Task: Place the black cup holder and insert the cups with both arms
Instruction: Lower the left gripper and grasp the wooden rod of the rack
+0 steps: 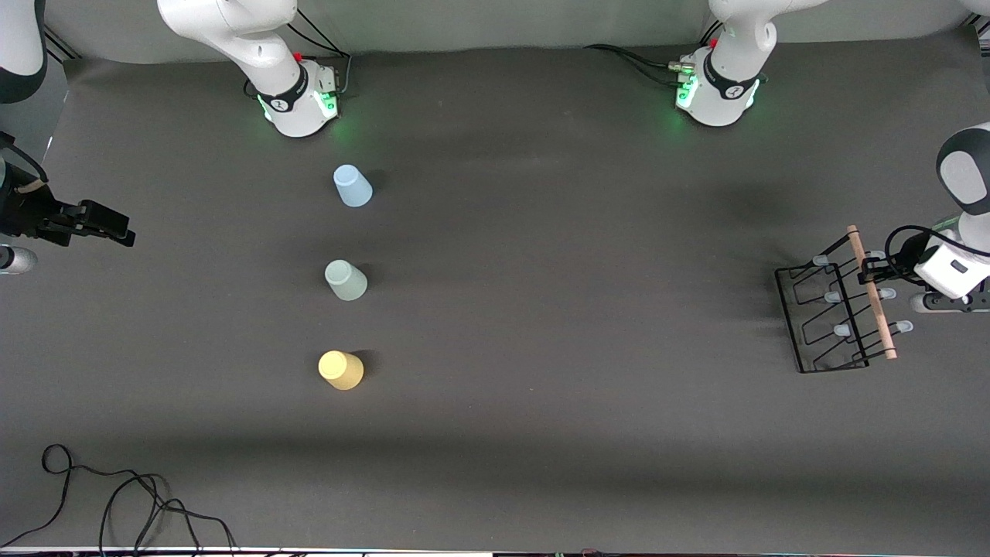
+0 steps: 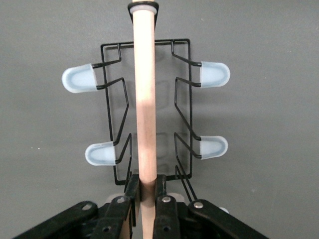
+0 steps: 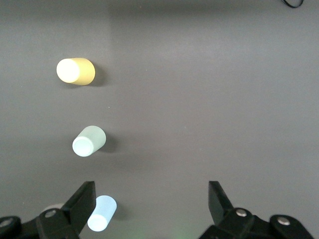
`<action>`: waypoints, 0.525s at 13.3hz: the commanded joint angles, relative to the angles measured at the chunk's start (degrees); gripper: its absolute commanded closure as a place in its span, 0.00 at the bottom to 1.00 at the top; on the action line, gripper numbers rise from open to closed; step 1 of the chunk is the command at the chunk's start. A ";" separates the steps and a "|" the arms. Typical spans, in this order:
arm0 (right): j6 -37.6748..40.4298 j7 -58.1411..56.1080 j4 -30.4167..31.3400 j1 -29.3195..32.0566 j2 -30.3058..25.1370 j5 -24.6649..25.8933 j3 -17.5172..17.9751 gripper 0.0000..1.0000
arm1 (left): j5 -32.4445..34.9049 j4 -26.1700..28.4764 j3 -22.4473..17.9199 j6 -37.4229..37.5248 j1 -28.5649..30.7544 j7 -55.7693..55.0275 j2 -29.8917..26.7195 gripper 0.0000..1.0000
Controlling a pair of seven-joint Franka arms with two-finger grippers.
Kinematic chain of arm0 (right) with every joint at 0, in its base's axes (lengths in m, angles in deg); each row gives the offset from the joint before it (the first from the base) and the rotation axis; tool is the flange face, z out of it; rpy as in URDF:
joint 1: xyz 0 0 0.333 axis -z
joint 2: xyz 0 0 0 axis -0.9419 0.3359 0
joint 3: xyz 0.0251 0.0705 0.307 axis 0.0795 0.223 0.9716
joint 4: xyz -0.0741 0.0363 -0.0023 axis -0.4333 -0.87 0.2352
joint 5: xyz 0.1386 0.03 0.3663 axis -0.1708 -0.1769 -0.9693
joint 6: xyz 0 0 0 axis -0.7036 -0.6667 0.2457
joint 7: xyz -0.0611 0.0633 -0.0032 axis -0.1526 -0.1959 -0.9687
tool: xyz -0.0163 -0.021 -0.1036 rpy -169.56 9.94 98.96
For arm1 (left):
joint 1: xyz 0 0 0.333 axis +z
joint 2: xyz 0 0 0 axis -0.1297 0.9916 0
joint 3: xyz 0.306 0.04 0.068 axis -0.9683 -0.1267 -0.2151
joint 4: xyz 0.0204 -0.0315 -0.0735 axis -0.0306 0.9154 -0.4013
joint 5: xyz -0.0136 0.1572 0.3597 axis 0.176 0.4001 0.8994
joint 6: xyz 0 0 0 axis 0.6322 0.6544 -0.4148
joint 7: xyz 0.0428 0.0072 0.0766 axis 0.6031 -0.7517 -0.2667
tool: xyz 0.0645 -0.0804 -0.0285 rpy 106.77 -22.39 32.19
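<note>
The left gripper (image 2: pixel 147 199) is closed tight on the light wooden rod handle (image 1: pixel 872 292) of the black wire cup holder (image 1: pixel 827 317), at the left arm's end of the grey table (image 1: pixel 588 402). The holder's pale capped prongs (image 2: pixel 79 78) stick out on both sides just past the gripper.

The right gripper (image 3: pixel 152 209) hangs over the right arm's end of the table with its fingers (image 3: pixel 82 201) wide apart, holding nothing. Three small plastic cups sit upside down in a row on the table. The pale blue cup (image 1: pixel 353 186) is closest to this gripper, then the pale green cup (image 1: pixel 346 280), then the yellow cup (image 1: pixel 341 370).
</note>
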 commanded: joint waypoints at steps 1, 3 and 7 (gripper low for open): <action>0.48 7.39 0.66 -2.10 -0.83 0.35 0.70 0.00 | -0.68 -7.94 0.28 10.47 0.31 -0.64 -1.81 1.00; 0.74 15.01 0.75 -6.40 -0.04 0.35 0.61 0.00 | -0.24 -16.99 0.36 20.59 0.31 0.14 -1.46 1.00; -3.19 27.26 4.24 -15.19 1.72 0.18 0.61 0.00 | -0.68 -25.55 2.55 27.12 -2.06 -0.46 -1.46 1.00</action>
